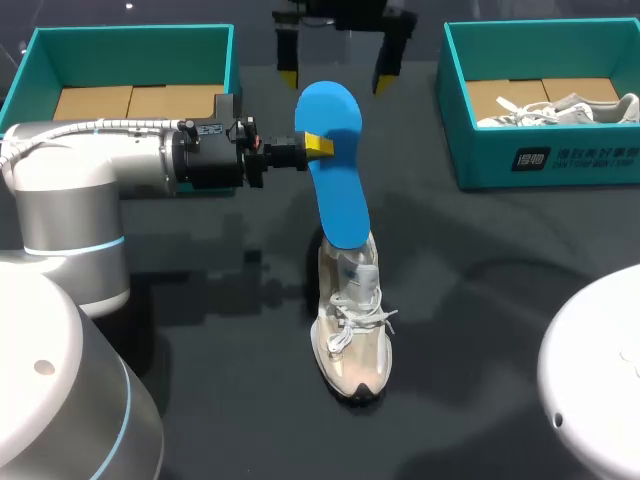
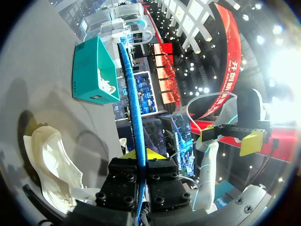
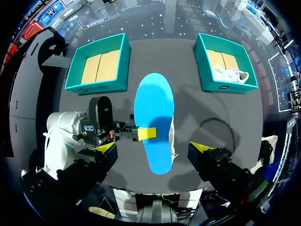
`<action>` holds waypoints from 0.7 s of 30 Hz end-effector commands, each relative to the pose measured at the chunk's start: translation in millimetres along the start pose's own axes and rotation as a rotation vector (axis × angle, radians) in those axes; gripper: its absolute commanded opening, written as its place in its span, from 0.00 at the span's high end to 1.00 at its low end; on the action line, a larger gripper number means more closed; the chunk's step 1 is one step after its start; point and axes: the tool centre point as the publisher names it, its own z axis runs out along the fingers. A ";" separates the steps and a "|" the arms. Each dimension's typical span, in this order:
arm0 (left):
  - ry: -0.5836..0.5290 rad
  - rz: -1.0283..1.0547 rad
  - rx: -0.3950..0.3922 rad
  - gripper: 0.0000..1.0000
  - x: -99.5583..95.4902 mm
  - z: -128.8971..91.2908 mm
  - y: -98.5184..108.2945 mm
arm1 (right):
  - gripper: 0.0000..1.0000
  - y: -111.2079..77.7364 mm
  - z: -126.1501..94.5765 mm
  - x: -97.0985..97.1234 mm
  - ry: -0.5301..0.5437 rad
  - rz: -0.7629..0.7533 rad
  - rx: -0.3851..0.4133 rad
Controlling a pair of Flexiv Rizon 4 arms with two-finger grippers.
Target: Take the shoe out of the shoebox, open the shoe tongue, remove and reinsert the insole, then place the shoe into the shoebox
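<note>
Blue insole [image 1: 333, 160] over the shoe [image 1: 352, 340], clamped by level left fingers [image 1: 318, 145]; right fingers [image 3: 104, 147] spread, seemingly high overhead.

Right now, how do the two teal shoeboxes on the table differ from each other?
The left shoebox shows only its brown cardboard floor, while the right shoebox holds a white shoe. The left arm covers part of the left shoebox's front, while the right shoebox's printed front wall is uncovered. Both are teal, open and lidless.
</note>
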 end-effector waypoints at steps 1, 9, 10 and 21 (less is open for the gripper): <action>-0.001 0.000 0.001 1.00 -0.1 -0.4 0.5 | 0.00 -0.1 -0.8 4.6 -0.133 -0.003 -0.001; -0.001 0.000 0.001 1.00 -0.1 -0.4 0.5 | 0.00 -0.9 0.5 7.4 -0.129 -0.011 0.003; -0.001 0.000 0.001 1.00 -0.1 -0.4 0.5 | 0.00 -1.2 0.7 7.2 -0.127 -0.008 0.002; -0.001 0.000 0.001 1.00 -0.1 -0.4 0.5 | 0.00 -2.2 3.3 -4.5 -0.058 0.034 -0.001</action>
